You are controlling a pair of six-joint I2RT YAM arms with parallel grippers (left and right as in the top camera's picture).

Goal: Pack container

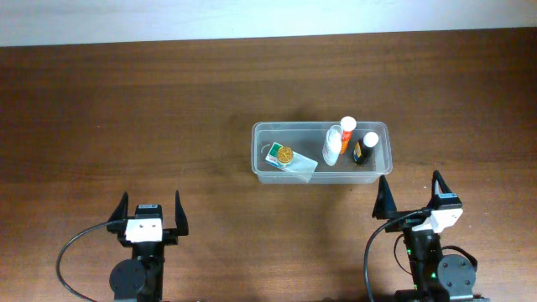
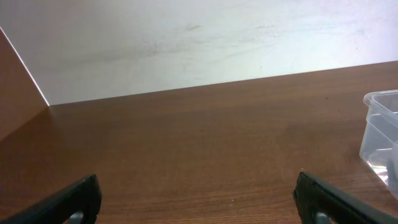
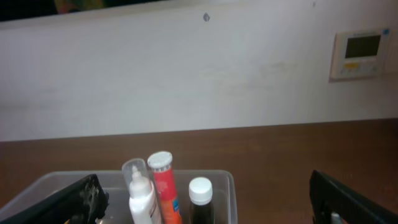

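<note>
Both tools empty, fingers apart: left tool point(image 1: 151, 211) near-left, well clear of everything; right tool point(image 1: 411, 198) just near of the container's right corner. Container point(image 1: 255, 151) sits right of centre on the tabletop point(image 1: 126, 109).

Inside it:
- green-and-white packet point(image 1: 285, 159) lies flat at the left end
- white clear-capped bottle point(image 1: 333, 147), red tube point(image 1: 346, 130) and dark white-capped bottle point(image 1: 365, 148) stand upright at the right end

No loose items visible on the tabletop, and no lid, so packing looks about done.

Risks:
- right tool driving far-ward clips the near wall
- the tub looks light, so it would skid
- the tall tube and bottles would topple, maybe out over the rim
- reaching in from above could catch a cap
</note>
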